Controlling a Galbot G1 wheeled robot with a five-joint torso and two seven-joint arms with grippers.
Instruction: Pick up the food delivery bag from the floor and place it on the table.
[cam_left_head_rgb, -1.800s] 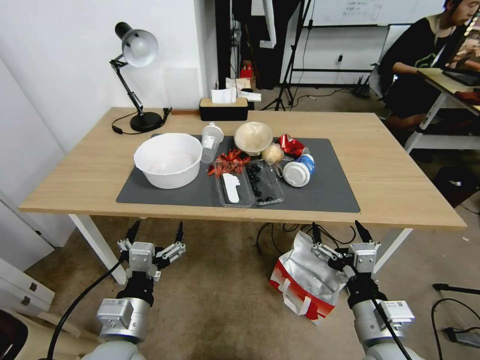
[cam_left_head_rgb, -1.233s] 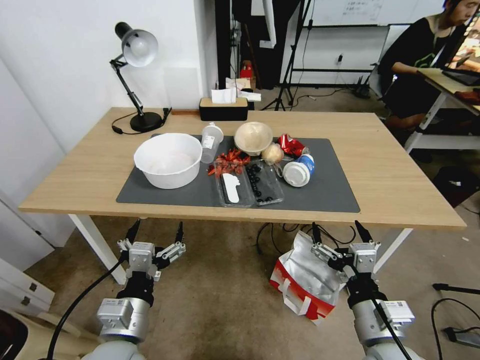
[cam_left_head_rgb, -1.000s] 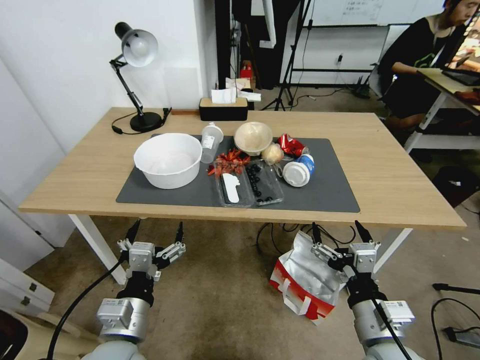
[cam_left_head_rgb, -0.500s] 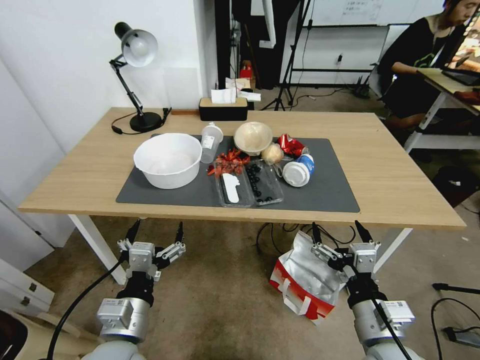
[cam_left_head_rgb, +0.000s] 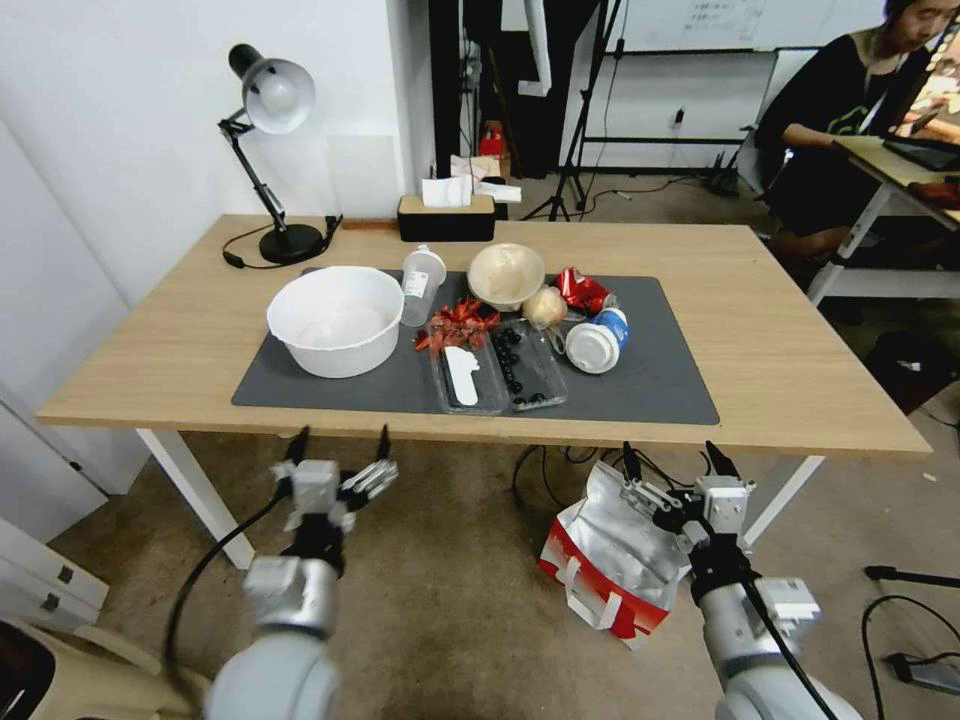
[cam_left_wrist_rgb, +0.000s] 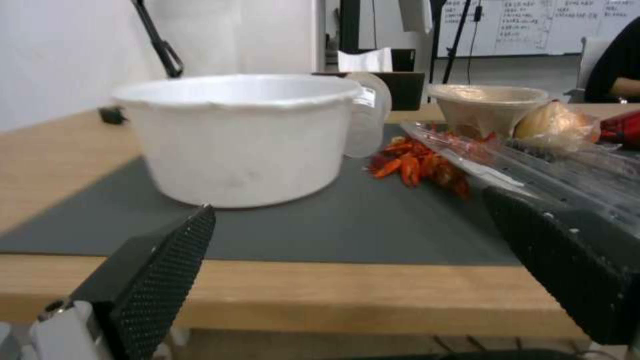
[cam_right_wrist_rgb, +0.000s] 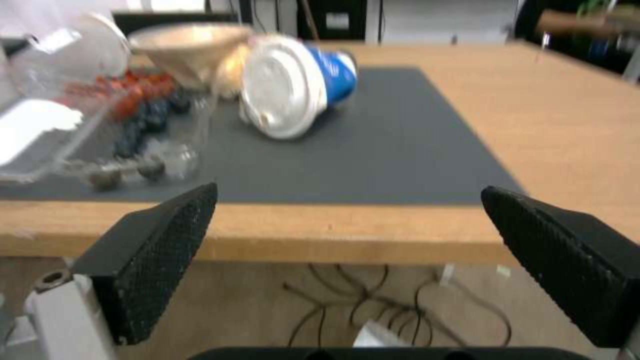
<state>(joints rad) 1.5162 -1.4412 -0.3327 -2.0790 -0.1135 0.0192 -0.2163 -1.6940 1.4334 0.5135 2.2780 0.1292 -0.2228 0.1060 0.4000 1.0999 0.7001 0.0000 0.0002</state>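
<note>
The food delivery bag (cam_left_head_rgb: 610, 560), white and red with silver foil lining and white strap handles, lies on the floor under the table's front right part. My right gripper (cam_left_head_rgb: 668, 462) hovers open high above its foil top, in front of the table (cam_left_head_rgb: 820, 370) edge. My left gripper (cam_left_head_rgb: 340, 441) is open in front of the table edge at the left, holding nothing. Both wrist views look across the light-wood tabletop (cam_left_wrist_rgb: 267, 295) (cam_right_wrist_rgb: 373, 232) and its dark grey mat (cam_left_head_rgb: 660, 385) (cam_left_wrist_rgb: 347, 225) (cam_right_wrist_rgb: 387, 150) between open fingers.
On the mat stand a white bowl (cam_left_head_rgb: 336, 320), a clear cup (cam_left_head_rgb: 423, 284), a tan bowl (cam_left_head_rgb: 507, 274), clear trays (cam_left_head_rgb: 500, 372), red scraps (cam_left_head_rgb: 458, 324) and a tipped blue cup (cam_left_head_rgb: 598, 341). A lamp (cam_left_head_rgb: 272, 150) and tissue box (cam_left_head_rgb: 446, 216) sit behind. White table legs (cam_left_head_rgb: 195, 495) and cables flank the bag.
My left arm has shifted right and forward, its gripper now closer to the table edge. The right gripper has edged slightly left and down. The bag has not moved.
</note>
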